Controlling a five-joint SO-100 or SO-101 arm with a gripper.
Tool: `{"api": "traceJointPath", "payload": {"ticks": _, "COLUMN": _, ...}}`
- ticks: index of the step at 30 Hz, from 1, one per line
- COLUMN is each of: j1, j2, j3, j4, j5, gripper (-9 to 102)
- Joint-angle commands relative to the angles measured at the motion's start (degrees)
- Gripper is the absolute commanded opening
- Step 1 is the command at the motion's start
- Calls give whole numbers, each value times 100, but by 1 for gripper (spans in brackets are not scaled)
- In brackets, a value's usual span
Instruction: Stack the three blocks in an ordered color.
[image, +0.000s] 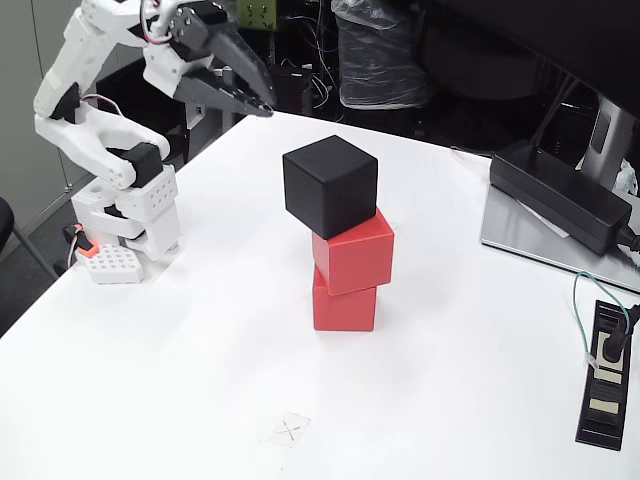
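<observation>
In the fixed view the three blocks stand in one stack near the table's middle. A red cube (344, 298) is at the bottom, a second red cube (355, 250) sits on it slightly turned, and a black cube (330, 186) tops the stack, twisted and overhanging to the left. My gripper (262, 103) hangs raised at the upper left, well away from the stack, its dark fingers close together with nothing between them.
The arm's white base (125, 225) is clamped at the table's left edge. A long black power brick (562, 195) lies on a grey monitor stand at the right. A black power strip (606, 373) with a plug sits at the lower right. A small pencilled cross (290, 431) marks the front.
</observation>
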Motion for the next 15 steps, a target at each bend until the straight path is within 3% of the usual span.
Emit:
{"api": "traceJointPath", "payload": {"ticks": 1, "j1": 70, "j2": 439, "j3": 932, "j4": -703, "j5": 325, "gripper": 0}}
{"api": "traceJointPath", "payload": {"ticks": 8, "j1": 88, "j2": 1151, "j3": 2461, "j4": -1626, "j5": 580, "gripper": 0}}
{"api": "traceJointPath", "payload": {"ticks": 15, "j1": 668, "j2": 1705, "j3": 2804, "j4": -1688, "j5": 589, "gripper": 0}}
